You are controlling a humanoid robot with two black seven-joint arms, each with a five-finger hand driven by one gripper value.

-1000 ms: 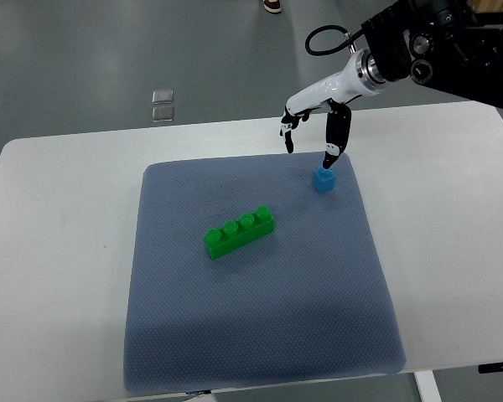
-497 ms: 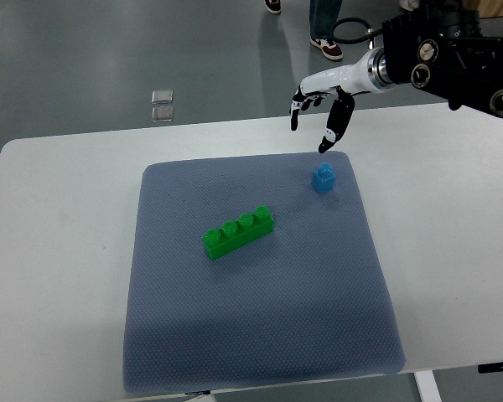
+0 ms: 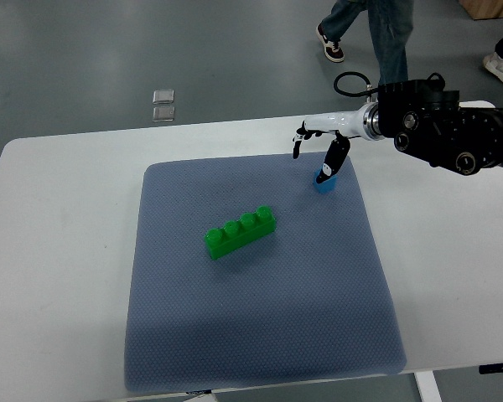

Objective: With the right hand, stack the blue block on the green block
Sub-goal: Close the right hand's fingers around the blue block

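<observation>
On my screen, a white table carries a blue-grey mat that fills most of its middle. Beyond the table's far left edge, two small pale squares lie on the grey floor. Left of the mat's centre sits the green block — a long four-stud brick, angled so its right end points toward the far side. Well apart from it, near the mat's far right corner, stands the small blue block, resting on the mat. My right hand reaches in from the right edge on a white forearm with a black housing behind it; its dark thumb points down onto the blue block's top, while the other fingers curl loosely off to the left, apart from the block — nothing is gripped. At the far right, a person's legs and shoes cross the floor behind the table
</observation>
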